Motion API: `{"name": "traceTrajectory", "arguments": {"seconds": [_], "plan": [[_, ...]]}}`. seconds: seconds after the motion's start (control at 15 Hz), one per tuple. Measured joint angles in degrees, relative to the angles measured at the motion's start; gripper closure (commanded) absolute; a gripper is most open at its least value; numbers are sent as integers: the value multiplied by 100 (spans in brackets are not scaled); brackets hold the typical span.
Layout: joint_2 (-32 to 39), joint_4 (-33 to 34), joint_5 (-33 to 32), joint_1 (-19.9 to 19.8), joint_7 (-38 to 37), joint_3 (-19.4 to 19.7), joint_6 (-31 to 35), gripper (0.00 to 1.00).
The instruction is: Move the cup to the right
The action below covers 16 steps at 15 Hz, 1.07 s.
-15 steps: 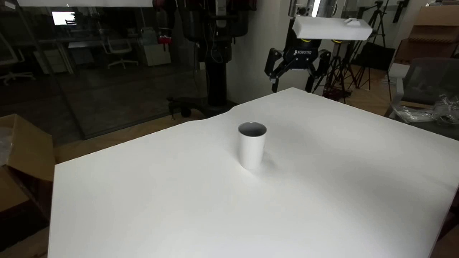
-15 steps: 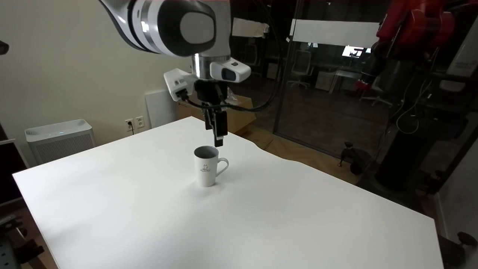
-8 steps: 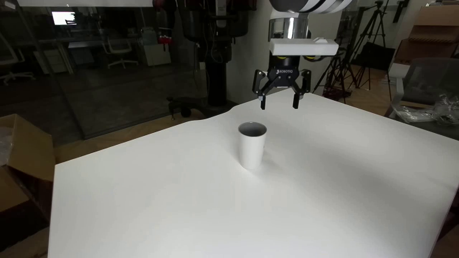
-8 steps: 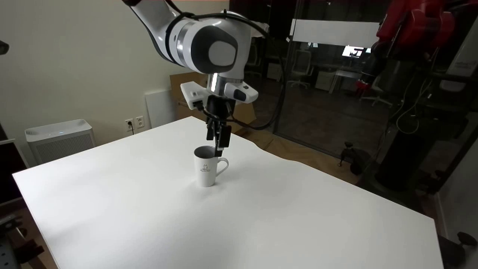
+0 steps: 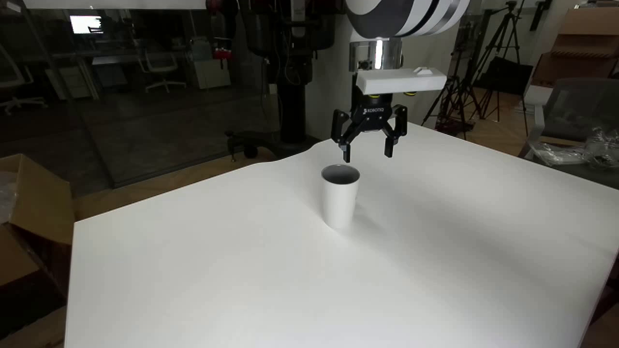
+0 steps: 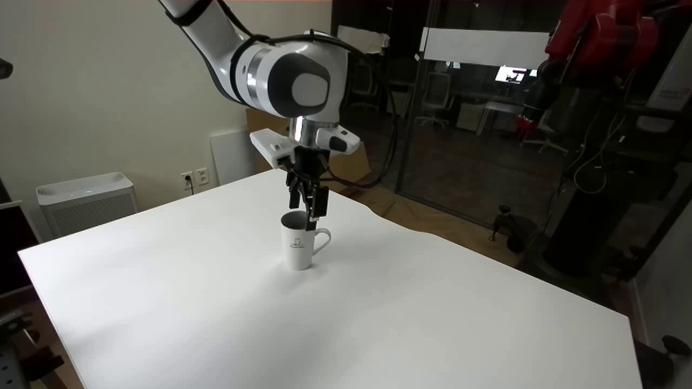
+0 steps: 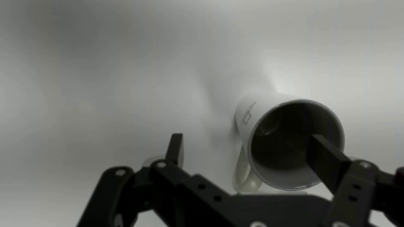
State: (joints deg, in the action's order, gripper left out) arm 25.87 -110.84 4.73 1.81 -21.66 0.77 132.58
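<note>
Behind glass [image 6: 459,162], a dim office holds a chair [image 6: 436,94] and a lit screen [image 5: 83,24]; nearer, a red-and-black machine [image 6: 605,40] stands beyond the white table [image 5: 193,270]. An open cardboard box [image 5: 46,203] sits beside the table, and a white appliance [image 6: 89,210] stands by the pale wall [image 6: 81,108].

The cup [image 5: 339,205] is upright on the table, well in from the edges, its handle [image 6: 327,236] and a small printed drawing [image 6: 297,243] showing in an exterior view. My arm [image 6: 303,81] reaches over, and my gripper [image 5: 367,154] points down with its two fingers spread well apart. In an exterior view a thin strip of table shows between one fingertip [image 5: 346,155] and the cup, just beside each other. From my wrist view, one finger crosses over the cup's dark inside, while the other hangs over the table on the handle's side.
</note>
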Motion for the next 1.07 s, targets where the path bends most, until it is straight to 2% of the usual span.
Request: {"name": "traceTrajectory", "arguments": {"seconds": [0.53, 1.07], "plan": [[306, -11, -33, 104, 305, 37, 521, 0], [510, -19, -27, 53, 540, 66, 635, 0]]}}
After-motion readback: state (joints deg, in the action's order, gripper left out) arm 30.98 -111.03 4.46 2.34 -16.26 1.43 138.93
